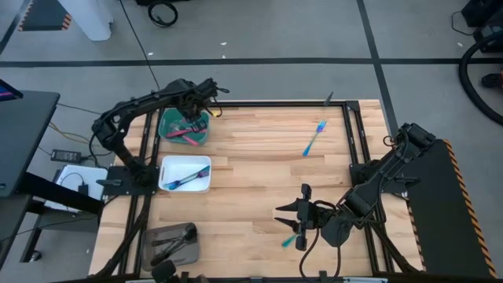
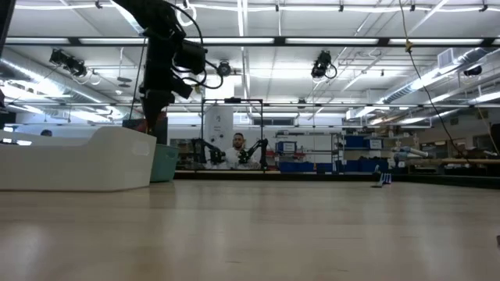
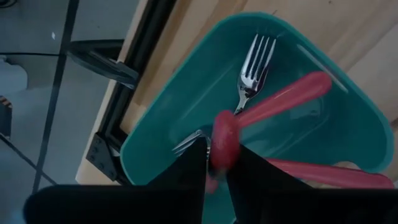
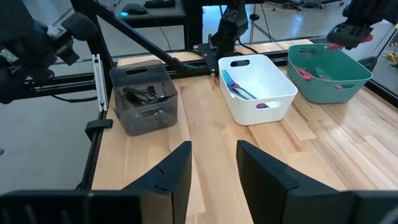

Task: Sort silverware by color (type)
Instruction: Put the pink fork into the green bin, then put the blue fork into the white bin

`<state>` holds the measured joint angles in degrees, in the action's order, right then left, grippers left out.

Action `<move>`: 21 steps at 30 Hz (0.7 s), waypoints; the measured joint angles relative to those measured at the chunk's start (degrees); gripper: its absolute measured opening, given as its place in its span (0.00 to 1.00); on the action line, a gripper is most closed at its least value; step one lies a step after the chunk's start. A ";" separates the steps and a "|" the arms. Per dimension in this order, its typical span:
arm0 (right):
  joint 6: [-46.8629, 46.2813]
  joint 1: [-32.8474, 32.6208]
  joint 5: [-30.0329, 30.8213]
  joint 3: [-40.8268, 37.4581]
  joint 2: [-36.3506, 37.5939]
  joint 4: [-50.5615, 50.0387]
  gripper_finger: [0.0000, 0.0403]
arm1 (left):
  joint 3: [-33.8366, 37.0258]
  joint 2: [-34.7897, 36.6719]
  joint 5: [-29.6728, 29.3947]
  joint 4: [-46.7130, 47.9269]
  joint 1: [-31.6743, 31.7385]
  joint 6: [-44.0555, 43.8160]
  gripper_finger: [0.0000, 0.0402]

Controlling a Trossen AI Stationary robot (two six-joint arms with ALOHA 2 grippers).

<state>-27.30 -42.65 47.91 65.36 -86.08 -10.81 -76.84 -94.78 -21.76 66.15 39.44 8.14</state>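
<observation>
Where writing might sit, none legible, teal tray point(image 3: 348, 134), red-handled forks point(image 3: 273, 102)

Wooden table point(image 1: 251, 169); teal tray point(image 1: 202, 135), white tray point(image 1: 185, 163), grey tray point(image 1: 161, 236), two iridescent utensils point(image 1: 314, 138).

The light wooden plank counter point(image 1: 259, 165) stood on a grey concrete floor point(image 1: 275, 27) crossed by dark tape lines point(image 1: 236, 60), with a coiled black cable point(image 1: 163, 12) lying on it beyond the counter's far edge and a black side table point(image 1: 23, 134) just off the counter's left side. Seen level across the counter, the room behind was a large open hall with long white strip lights point(image 2: 328, 40) running under the ceiling, black ceiling-hung cameras point(image 2: 322, 66), and blue storage bins point(image 2: 301, 165) on distant shelving. A person point(image 2: 237, 148) sat far back at another workstation.
</observation>
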 joint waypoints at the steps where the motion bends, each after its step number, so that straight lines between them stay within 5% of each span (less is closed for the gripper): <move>1: 0.01 0.00 -0.01 0.00 0.00 -0.06 0.33 | -0.01 -0.33 0.00 0.02 -0.01 0.01 0.17; 21: 0.43 0.04 -0.17 0.00 0.00 -0.52 0.33 | 0.00 0.76 0.06 3.80 -2.00 -1.62 0.26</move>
<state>-26.86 -42.61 47.75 65.36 -86.08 -11.33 -76.84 -94.01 -21.70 69.95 37.45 6.52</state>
